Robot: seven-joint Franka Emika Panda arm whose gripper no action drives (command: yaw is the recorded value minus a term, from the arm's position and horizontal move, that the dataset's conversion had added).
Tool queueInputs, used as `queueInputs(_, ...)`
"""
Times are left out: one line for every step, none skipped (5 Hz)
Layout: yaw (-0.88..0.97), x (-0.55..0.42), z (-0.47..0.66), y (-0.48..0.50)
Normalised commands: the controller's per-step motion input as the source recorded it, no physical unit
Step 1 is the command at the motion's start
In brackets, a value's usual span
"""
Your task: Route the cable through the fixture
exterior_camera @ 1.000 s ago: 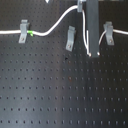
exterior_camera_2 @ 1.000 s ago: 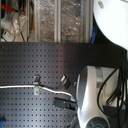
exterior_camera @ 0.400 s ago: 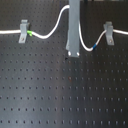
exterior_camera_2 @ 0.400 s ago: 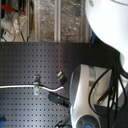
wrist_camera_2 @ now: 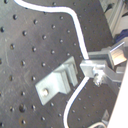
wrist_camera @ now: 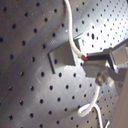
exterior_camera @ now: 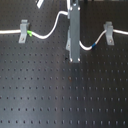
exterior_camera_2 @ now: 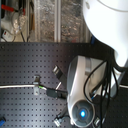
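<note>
The white cable (exterior_camera: 50, 33) is clamped by the gripper (exterior_camera: 74, 54) above the black perforated board (exterior_camera: 60, 95). On the first exterior view's left, the cable is seated in a grey clip (exterior_camera: 23, 31) beside its green band (exterior_camera: 30, 34); its blue band (exterior_camera: 92, 46) is seen near the right clip (exterior_camera: 108, 32).

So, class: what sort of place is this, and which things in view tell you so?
Probably a robotics lab bench. The work surface is a black board with a regular grid of holes, small metal clips are fixed to it, and a white cable runs between them.

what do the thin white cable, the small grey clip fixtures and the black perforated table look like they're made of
Thin white cable: flexible, probably plastic-sheathed cord, since it curves freely. Small grey clip fixtures: seemingly dull metal, flat bent shapes. Black perforated table: likely matte anodised metal, with a regular hole grid.
</note>
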Motion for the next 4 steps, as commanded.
queueInputs(0.46, -0.428, 0.15, 0.116)
queueInputs(0.00, 0.028, 0.00, -0.001)
queueInputs(0.05, -0.151, 0.30, 0.017)
queueInputs(0.17, -0.389, 0.67, 0.104)
